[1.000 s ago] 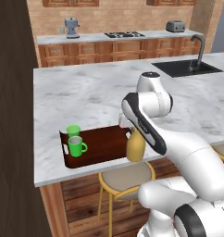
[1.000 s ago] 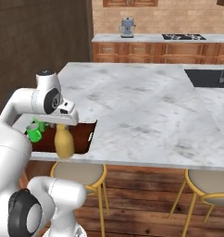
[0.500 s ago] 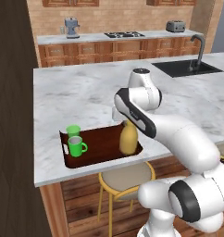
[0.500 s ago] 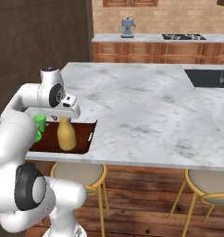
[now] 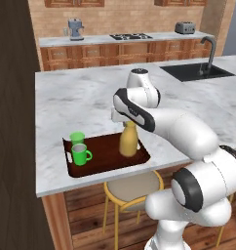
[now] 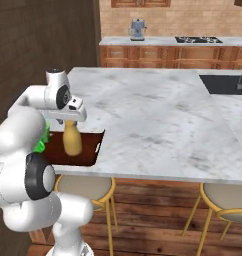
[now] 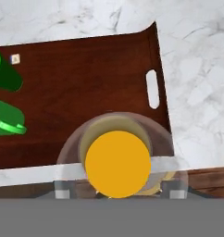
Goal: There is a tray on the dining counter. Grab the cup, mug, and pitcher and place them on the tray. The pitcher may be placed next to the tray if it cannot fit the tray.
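Brick back wall (image 5: pixel 125 17), wooden cabinets (image 5: pixel 115 54), dark sink (image 5: pixel 197 72), round stools (image 6: pixel 220 201).

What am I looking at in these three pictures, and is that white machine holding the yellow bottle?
It is a white robot arm in a computer-drawn kitchen. Two pictures come from cameras on its base, behind it to the left and to the right. The third comes from a camera on its hand, looking straight down.

On the dining counter lies a dark tray. On it stand a green cup and a green mug; a yellow pitcher hangs from the gripper above it.

The gripper sits over the pitcher's top with a finger on each side. The fingers hold the pitcher.
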